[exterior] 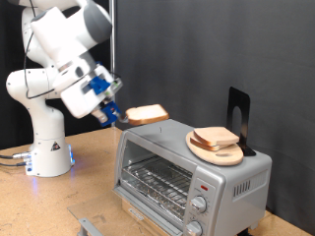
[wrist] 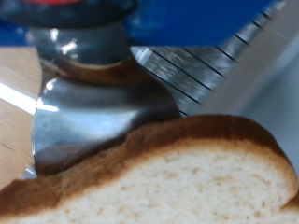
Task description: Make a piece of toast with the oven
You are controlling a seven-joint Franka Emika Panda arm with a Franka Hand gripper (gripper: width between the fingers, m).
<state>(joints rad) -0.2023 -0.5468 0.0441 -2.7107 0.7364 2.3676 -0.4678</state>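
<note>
My gripper [exterior: 122, 115] is half open on a slice of toast [exterior: 150, 114] with a tan crust and holds it flat in the air above the silver toaster oven's [exterior: 187, 175] top, at its end on the exterior view's left. In the wrist view the pale slice [wrist: 177, 182] fills the foreground, and the oven's wire rack [wrist: 201, 75] shows beyond it. The oven door looks open, with the wire rack [exterior: 156, 181] exposed. Two round knobs and a red light sit on its front panel [exterior: 201, 197].
A round wooden board [exterior: 215, 147] with more bread slices [exterior: 215, 137] lies on the oven's top toward the exterior view's right, with a black stand [exterior: 237, 116] behind it. The robot's white base [exterior: 47, 147] stands on the wooden table at the left.
</note>
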